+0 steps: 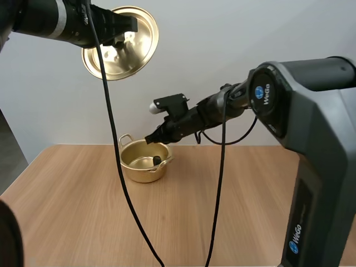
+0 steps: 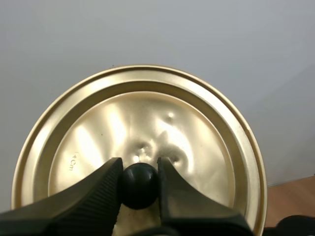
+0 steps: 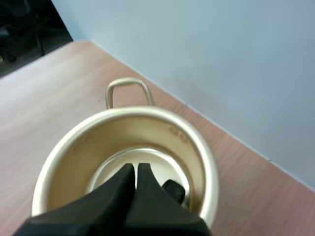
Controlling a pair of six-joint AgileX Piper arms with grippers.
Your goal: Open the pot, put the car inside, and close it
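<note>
The left gripper [image 2: 139,168] has its fingers clamped on the black knob [image 2: 140,186] of the gold lid [image 2: 147,113]. In the high view, lid and gripper hang at the upper left of the frame, well above and apart from the pot [image 1: 143,162]. The pot stands open at centre left on the table [image 1: 239,206].

The right gripper [image 3: 134,173] has its fingers drawn together with nothing between them, tips poised over the pot's mouth. In the high view its arm reaches in from the right of the frame to the pot's rim. Just beside the tips, on the pot's floor, lies a small dark object [image 3: 174,191]. It is too small to identify with certainty, but it is most likely the car.

Progress, as judged: opening is done, with the lid off and held aloft. Placing the car appears done, given the empty right gripper and the object inside. Remaining: the right arm must clear the pot, and the left arm must then lower the lid and seat it on the rim.
</note>
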